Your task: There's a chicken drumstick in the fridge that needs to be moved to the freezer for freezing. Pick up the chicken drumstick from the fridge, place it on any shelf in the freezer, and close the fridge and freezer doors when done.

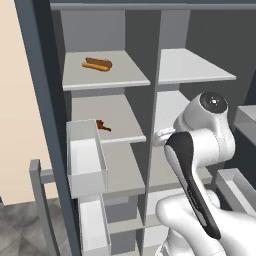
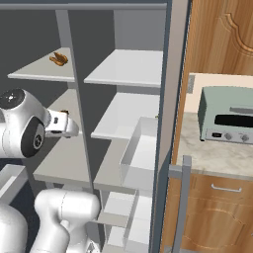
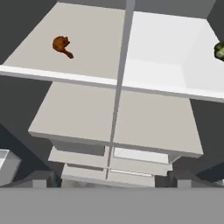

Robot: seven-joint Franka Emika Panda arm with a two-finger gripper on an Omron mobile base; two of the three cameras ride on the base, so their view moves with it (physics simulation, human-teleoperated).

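Open appliance interior: chicken drumstick [image 3: 61, 46] is seen upper left, well back from the shelf [image 3: 65, 76] edge; gripper [image 3: 111, 181] is spread wide, nothing held.

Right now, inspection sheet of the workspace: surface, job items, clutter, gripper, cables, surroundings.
Surface: light grey shelves in two side-by-side compartments, both doors swung open.
Job's things: chicken drumstick lies on the middle shelf of the left compartment, toward its left side, untouched.
Clutter: hot dog on the shelf above the drumstick; a small green item at the right edge of the hand view, too cut off to identify.
Gripper: gripper open, empty, in front of the shelves, not yet at the drumstick.
Cables: nothing seen.
Surroundings: translucent door bins on the left door; toaster oven on the counter to the right, wooden cabinets around it.
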